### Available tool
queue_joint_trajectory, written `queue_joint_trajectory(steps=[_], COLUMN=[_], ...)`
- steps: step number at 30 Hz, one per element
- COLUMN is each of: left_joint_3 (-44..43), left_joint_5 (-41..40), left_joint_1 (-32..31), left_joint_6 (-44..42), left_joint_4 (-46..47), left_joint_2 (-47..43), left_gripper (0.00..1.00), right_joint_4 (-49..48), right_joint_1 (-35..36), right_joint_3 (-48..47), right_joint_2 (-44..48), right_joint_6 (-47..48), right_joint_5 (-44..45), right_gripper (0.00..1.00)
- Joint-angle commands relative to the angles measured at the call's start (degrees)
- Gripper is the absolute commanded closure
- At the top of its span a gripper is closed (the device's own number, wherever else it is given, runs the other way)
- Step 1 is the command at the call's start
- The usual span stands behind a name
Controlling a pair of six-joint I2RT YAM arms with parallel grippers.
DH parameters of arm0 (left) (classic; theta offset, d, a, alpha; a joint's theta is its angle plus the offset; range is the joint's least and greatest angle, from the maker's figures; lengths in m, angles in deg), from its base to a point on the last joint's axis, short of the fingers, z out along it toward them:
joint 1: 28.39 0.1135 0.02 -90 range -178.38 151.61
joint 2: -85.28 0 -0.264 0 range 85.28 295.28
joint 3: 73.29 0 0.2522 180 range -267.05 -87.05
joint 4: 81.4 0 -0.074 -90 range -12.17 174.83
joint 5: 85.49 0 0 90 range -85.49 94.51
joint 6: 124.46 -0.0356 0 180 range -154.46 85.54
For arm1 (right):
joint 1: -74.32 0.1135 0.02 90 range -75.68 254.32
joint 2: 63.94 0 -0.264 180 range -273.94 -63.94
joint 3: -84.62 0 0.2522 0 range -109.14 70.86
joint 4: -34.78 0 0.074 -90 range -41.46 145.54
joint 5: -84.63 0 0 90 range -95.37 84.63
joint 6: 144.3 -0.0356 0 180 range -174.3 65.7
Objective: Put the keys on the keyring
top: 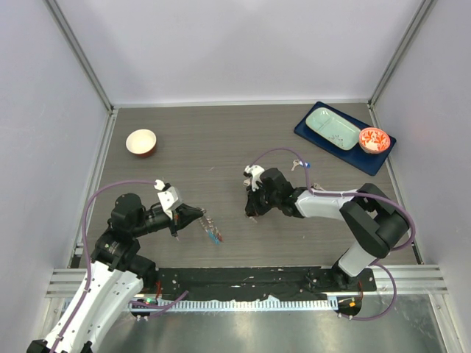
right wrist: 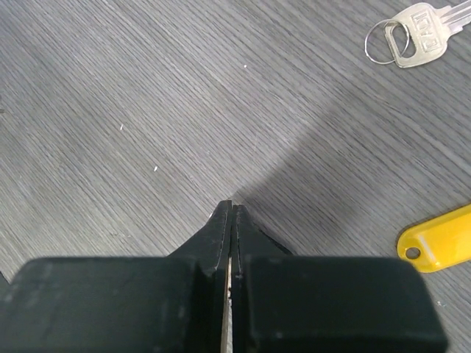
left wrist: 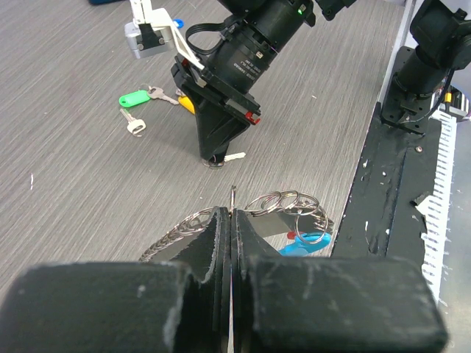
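Observation:
My left gripper [top: 200, 215] [left wrist: 230, 213] is shut on a thin ring of the keyring [top: 213, 234]. The keyring's chain and silver rings [left wrist: 283, 202] hang beyond the jaws, with a blue strap [left wrist: 309, 240] and a red tag. My right gripper [top: 252, 215] [right wrist: 232, 207] is down at the table, shut on a small silver key [left wrist: 234, 156] whose pale edge shows between the jaws. More keys lie loose behind it: a green-tagged one [left wrist: 132, 98], a plain silver one [left wrist: 134, 123] [right wrist: 419, 40] and a yellow-tagged one [right wrist: 440, 246].
A white bowl [top: 141, 141] stands at the far left. A dark blue tray [top: 305, 132] at the far right carries a pale green dish [top: 333, 127] and a red bowl [top: 374, 139]. Metal frame rails run along the table's sides.

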Motion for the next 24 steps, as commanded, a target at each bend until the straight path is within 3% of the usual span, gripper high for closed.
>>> queue_joint_trajectory(steps=[1, 11, 18, 24], left_joint_3=[-2.14, -2.14, -3.19, -5.91], left_joint_5=[1.02, 3.22, 6.65, 10.43], left_joint_1=[-0.08, -0.08, -0.17, -0.17], left_joint_6=[-0.01, -0.80, -1.85, -3.08], left_joint_4=[2.28, 3.34, 5.18, 5.36], left_joint_2=[-0.36, -1.59, -0.19, 4.99], left_gripper=[1.00, 1.00, 1.00, 1.00], right_joint_4=[-0.93, -4.44, -18.21, -23.86], right_joint_1=[-0.12, 2.60, 4.63, 5.68], right_joint_3=[-0.47, 3.92, 9.46, 11.92], right_joint_2=[3.40, 18.43, 29.68, 34.08], right_joint_6=[1.75, 9.39, 14.58, 15.20], right_joint_5=[-1.40, -3.95, -7.63, -12.73], right_gripper=[0.99, 0.99, 0.99, 0.99])
